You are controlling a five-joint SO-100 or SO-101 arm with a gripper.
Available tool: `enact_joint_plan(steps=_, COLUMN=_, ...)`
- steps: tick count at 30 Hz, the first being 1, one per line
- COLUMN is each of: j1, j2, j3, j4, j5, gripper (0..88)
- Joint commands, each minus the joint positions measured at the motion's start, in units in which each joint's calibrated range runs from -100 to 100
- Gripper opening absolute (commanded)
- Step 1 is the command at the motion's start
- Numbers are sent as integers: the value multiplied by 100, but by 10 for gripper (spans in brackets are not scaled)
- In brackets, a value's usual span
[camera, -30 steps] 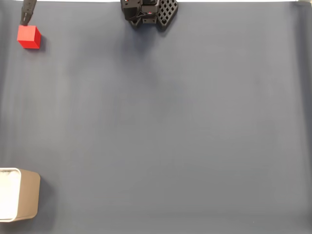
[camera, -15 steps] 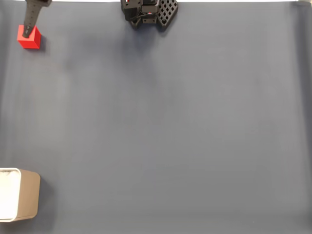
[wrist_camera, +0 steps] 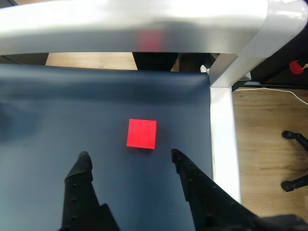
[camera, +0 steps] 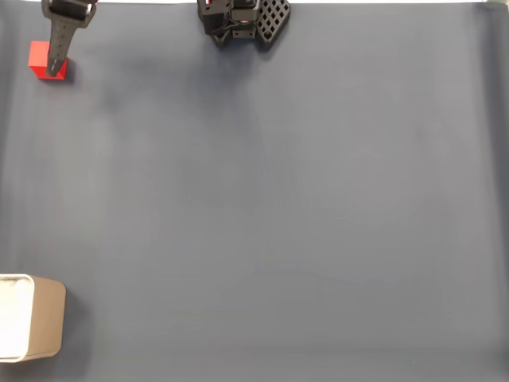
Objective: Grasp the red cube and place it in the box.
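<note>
The red cube [camera: 39, 59] rests on the dark blue mat at the top left corner of the fixed view. In the wrist view the red cube [wrist_camera: 142, 134] lies just beyond my two black fingertips. My gripper [wrist_camera: 130, 156] is open, its fingers spread wider than the cube with nothing between them. In the fixed view one black finger [camera: 57, 49] reaches down over the cube's right side. The box [camera: 44, 326], beige with a white inside, stands at the bottom left edge of the fixed view, far from the cube.
The arm's black base [camera: 242, 20] sits at the top centre of the mat. A white metal frame [wrist_camera: 221, 120] borders the mat right beside the cube, with wooden floor [wrist_camera: 262, 139] beyond it.
The gripper has moved in from the top edge and down over the cube. The cube and the box have stayed put.
</note>
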Motion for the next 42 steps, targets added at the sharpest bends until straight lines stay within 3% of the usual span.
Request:
enact_joint_plan(steps=1, j1=-49, j2=55, j3=45, j4=-204, j5=39, gripper=386)
enact_joint_plan(steps=42, j1=-476, j2=1346, j3=-713, j4=-728, j5=-176, gripper=386)
